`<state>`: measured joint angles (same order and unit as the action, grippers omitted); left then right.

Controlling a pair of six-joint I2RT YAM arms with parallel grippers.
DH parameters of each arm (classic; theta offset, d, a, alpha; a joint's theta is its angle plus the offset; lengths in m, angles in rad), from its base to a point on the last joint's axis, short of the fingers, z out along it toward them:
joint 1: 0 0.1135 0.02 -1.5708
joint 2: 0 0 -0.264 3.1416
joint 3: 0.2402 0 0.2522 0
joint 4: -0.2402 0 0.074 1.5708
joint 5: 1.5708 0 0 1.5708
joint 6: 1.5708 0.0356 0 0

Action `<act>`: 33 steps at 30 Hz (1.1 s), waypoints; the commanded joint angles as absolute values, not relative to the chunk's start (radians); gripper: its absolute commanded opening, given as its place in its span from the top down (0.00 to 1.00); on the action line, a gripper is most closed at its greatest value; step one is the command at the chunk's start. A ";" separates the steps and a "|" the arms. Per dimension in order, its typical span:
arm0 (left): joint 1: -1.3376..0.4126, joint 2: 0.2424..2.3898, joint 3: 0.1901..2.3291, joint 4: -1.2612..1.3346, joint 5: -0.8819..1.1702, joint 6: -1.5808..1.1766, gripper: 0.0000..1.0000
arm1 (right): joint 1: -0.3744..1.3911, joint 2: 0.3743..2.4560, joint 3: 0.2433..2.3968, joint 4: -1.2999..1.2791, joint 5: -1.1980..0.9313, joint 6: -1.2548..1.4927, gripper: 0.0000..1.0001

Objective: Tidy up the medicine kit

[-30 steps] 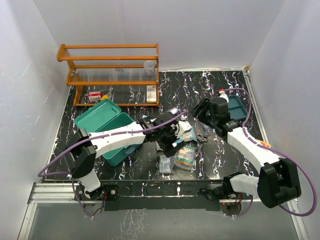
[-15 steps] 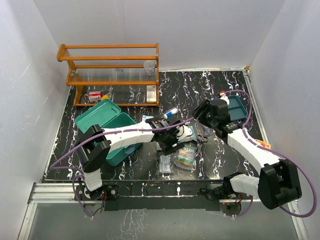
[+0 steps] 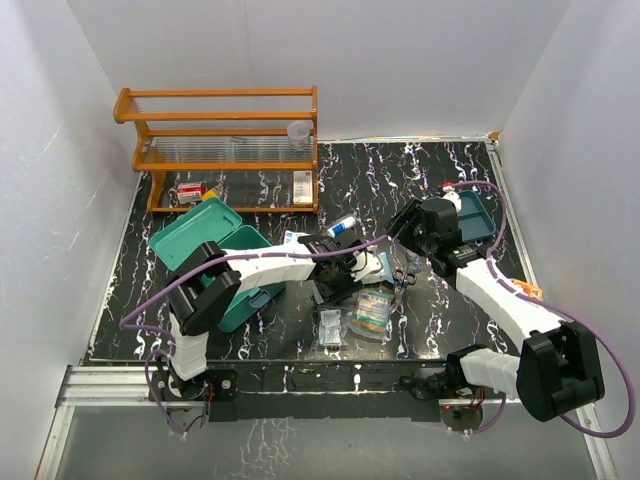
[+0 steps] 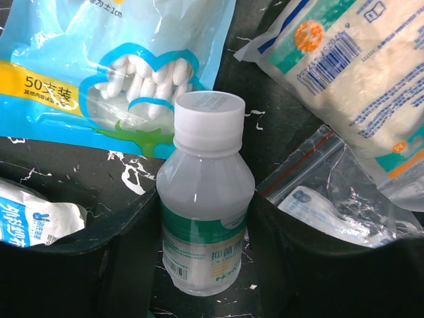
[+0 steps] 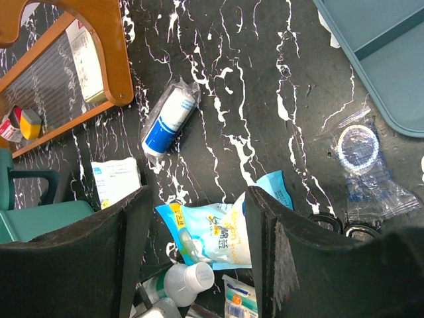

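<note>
The medicine kit is a teal box standing at the left of the table with its lid raised; its edge also shows in the right wrist view. My left gripper is down in the pile of supplies at the middle, with its fingers against both sides of a clear bottle that has a white cap and a green label. From the right wrist the bottle shows below. My right gripper hangs open above the pile with nothing between its fingers.
A blue cotton swab bag, a gauze pack and a zip bag lie around the bottle. A blue-white tube, scissors, a flat teal tray and a wooden rack are nearby.
My left arm has reached further right and down into the pile, and its fingers have come together around the clear bottle. The right arm has barely moved.
</note>
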<state>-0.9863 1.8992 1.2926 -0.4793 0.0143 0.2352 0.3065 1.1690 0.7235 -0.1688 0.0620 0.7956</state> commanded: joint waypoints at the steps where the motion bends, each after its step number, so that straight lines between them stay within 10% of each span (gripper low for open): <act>1: -0.979 1.896 1.321 -0.486 0.020 0.231 0.52 | 0.303 1.142 0.736 -0.150 0.089 0.810 0.45; 23: -0.752 1.434 1.262 -0.413 0.110 -0.276 0.69 | 0.304 1.170 0.761 -0.131 0.041 0.818 0.47; 33: -0.667 1.216 1.198 -0.517 -0.232 -0.740 0.69 | 0.303 1.191 0.756 -0.104 -0.027 0.823 0.47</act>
